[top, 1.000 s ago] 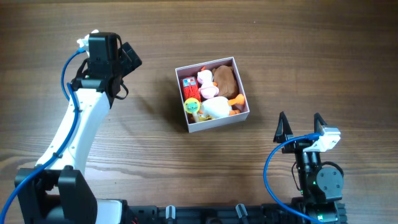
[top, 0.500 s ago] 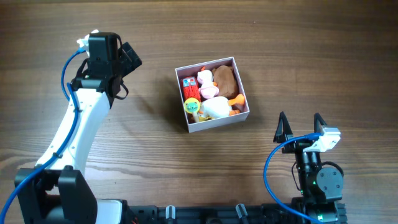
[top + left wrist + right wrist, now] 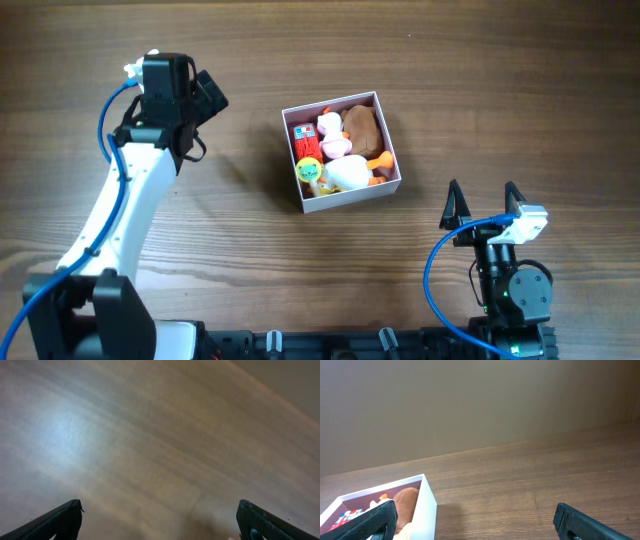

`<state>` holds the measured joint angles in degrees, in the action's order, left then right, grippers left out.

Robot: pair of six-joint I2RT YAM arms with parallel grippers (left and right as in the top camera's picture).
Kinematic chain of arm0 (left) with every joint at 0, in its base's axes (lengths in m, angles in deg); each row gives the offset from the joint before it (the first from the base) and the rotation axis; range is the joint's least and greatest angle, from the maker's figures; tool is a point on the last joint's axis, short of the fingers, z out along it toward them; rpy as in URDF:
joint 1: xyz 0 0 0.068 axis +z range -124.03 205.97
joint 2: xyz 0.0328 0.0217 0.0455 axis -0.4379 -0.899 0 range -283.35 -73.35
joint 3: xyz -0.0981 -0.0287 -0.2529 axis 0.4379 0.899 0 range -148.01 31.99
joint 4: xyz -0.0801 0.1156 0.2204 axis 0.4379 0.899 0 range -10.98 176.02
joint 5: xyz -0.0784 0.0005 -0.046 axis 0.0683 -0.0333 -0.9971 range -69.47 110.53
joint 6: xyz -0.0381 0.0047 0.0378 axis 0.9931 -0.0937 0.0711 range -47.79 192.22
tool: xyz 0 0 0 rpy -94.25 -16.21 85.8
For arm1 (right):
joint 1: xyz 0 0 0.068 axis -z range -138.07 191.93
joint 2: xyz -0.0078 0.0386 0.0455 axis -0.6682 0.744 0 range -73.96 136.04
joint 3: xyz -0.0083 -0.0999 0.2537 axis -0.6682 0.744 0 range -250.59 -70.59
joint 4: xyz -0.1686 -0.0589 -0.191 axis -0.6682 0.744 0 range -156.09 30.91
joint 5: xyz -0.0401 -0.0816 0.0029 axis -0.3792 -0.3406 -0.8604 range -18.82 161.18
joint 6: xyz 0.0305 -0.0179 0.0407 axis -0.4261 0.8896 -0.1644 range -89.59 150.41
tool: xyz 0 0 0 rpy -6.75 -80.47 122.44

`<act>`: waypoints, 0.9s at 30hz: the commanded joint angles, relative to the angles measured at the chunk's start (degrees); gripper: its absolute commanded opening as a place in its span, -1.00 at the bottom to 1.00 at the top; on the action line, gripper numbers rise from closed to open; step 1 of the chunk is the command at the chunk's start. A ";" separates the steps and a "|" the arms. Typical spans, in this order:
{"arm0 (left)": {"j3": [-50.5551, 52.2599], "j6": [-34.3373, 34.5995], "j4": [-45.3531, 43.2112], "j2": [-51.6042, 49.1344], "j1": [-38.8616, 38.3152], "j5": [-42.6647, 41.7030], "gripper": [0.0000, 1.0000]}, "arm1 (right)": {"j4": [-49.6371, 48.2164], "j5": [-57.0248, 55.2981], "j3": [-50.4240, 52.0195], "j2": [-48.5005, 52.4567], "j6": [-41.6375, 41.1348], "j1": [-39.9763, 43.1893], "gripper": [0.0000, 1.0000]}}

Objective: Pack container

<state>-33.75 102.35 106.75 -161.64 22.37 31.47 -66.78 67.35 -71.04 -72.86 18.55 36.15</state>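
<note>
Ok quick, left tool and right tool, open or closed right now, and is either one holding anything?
Left tool: open, holding nothing.
Right tool: open, holding nothing.

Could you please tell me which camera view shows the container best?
The overhead view: the whole container shows, all four walls and the toys inside. The right wrist view catches only one corner at its lower left; the left wrist view shows only wooden table.

A dark brown wooden table (image 3: 300,270) fills the overhead view, its grain running left to right with paler streaks. Beyond its far edge, the right wrist view shows a plain grey-brown wall (image 3: 470,405). In the left wrist view a soft bluish-white glare (image 3: 65,430) lies on the blurred wood.
</note>
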 commanded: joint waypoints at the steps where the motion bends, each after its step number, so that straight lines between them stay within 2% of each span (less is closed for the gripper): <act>1: 0.26 0.15 2.62 10.82 0.11 -0.42 0.99 | -0.13 1.14 0.15 -0.90 0.76 0.24 0.99; 7: 0.26 0.17 5.27 32.52 0.07 -1.53 0.99 | -0.13 1.14 0.15 -0.90 0.76 0.24 0.99; 11: 0.28 0.17 9.14 48.83 0.09 -1.49 0.99 | -0.13 1.14 0.15 -0.90 0.76 0.24 0.99; 17: 0.31 0.15 16.33 67.21 0.13 -1.03 1.00 | -0.13 1.14 0.15 -0.90 0.74 0.24 1.00; 22: 3.89 0.20 20.09 76.15 0.13 -1.20 0.99 | -0.13 1.14 0.15 -0.90 0.76 0.24 0.99; 27: 11.61 0.39 20.24 81.48 0.26 -2.47 0.99 | -0.13 1.14 0.15 -0.90 0.74 0.24 0.99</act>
<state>-27.15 102.37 126.77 -82.69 22.35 30.79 -66.78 67.37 -71.04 -73.08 18.55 36.15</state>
